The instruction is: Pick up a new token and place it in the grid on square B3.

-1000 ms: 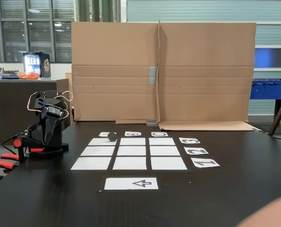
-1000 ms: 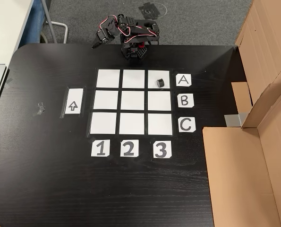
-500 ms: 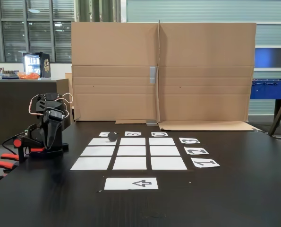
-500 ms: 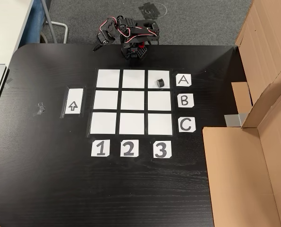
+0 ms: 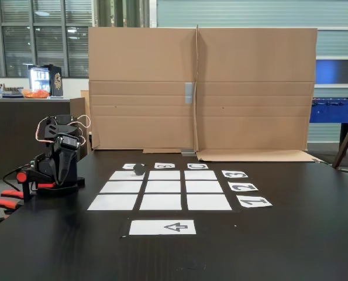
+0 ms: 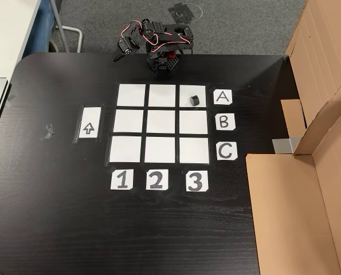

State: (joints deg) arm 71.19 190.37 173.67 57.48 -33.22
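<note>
— As seen from above, location of the token [image 6: 194, 100]?

— Rests on the grid [image 6: 161, 122], in the corner square beside the "A" card [image 6: 222, 97] and in line with the "3" card [image 6: 196, 181]. Sits toward the edge of that square nearest the "A" card. Stands flat, within the paper's border.

— Relation to square B3 [image 6: 193, 122]?

— Apart from it. Lies one square over, on the side toward the arm. Confirmed in the low fixed view: token [image 5: 139, 169] at the far left of the grid [image 5: 163, 201], square B3 [image 5: 164, 175] just to its right in the far row.

— State of the gripper [image 6: 120, 50]?

— Closed, holding nothing. Folded back with the arm at the table's edge [image 6: 55, 217], well apart from the token and off the grid. Small and dark, but the jaws can be made out shut together in the view from above. Red and white wires looped over the arm.

— Other items noted?

— Arrow sheet [image 6: 88, 125] lying just beside the grid, on the side opposite the letter cards. Cardboard panels [image 5: 200, 88] standing upright along the far side of the table in the low fixed view, with a flat piece lying at the foot.
</note>
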